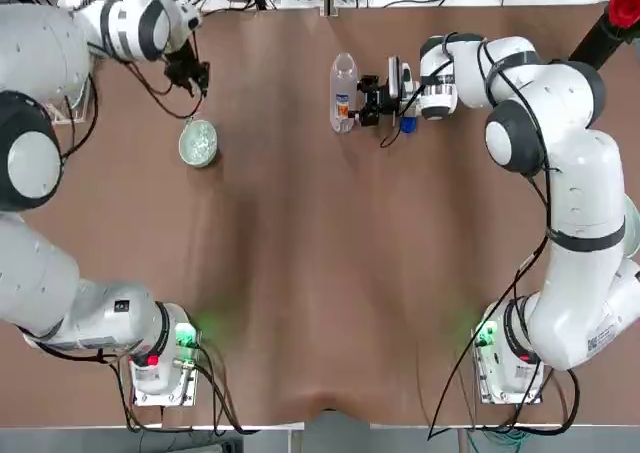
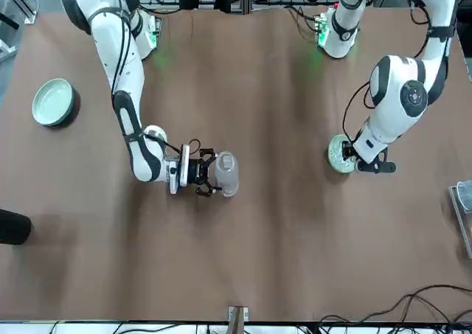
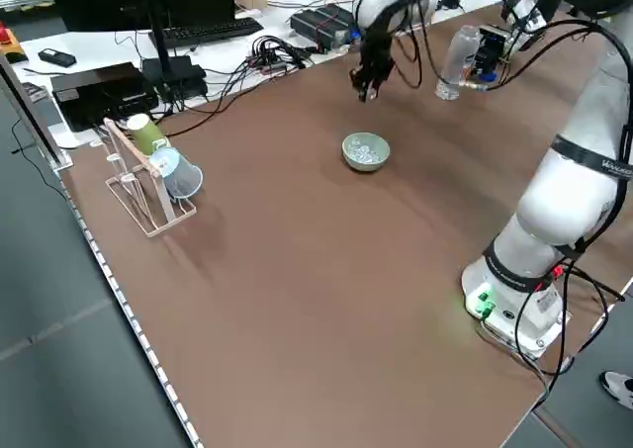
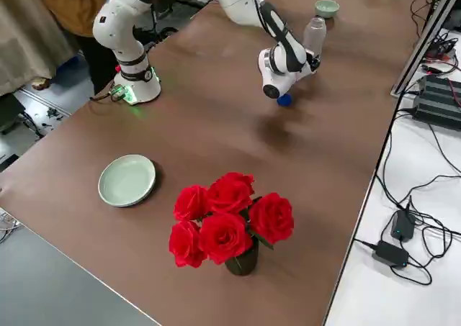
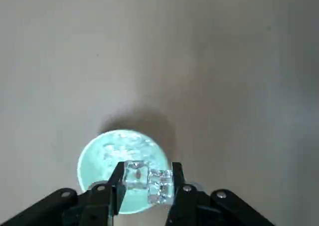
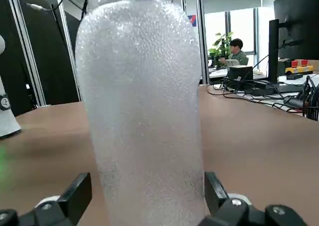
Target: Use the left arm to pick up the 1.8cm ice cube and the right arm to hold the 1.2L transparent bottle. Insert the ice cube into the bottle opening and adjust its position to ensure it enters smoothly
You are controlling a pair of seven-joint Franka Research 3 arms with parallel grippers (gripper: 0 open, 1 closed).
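In the left wrist view my left gripper (image 5: 147, 173) is shut on a small clear ice cube (image 5: 135, 176), held above the pale green bowl (image 5: 107, 151). A second clear lump sits beside the cube; I cannot tell whether it is held or lies in the bowl. From overhead the left gripper (image 1: 195, 78) hangs just beyond the bowl (image 1: 199, 141) at the far left. The clear bottle (image 1: 343, 93) stands upright at the far middle. My right gripper (image 1: 362, 101) is open, level with the table, one finger either side of the bottle (image 6: 144, 111). The bottle's blue cap (image 1: 407, 125) lies under the right wrist.
A pale green plate (image 2: 53, 102) and a vase of red roses (image 4: 230, 218) stand on the robot's right side of the table. A cup rack (image 3: 148, 171) stands at the left edge. Cables and boxes line the far side.
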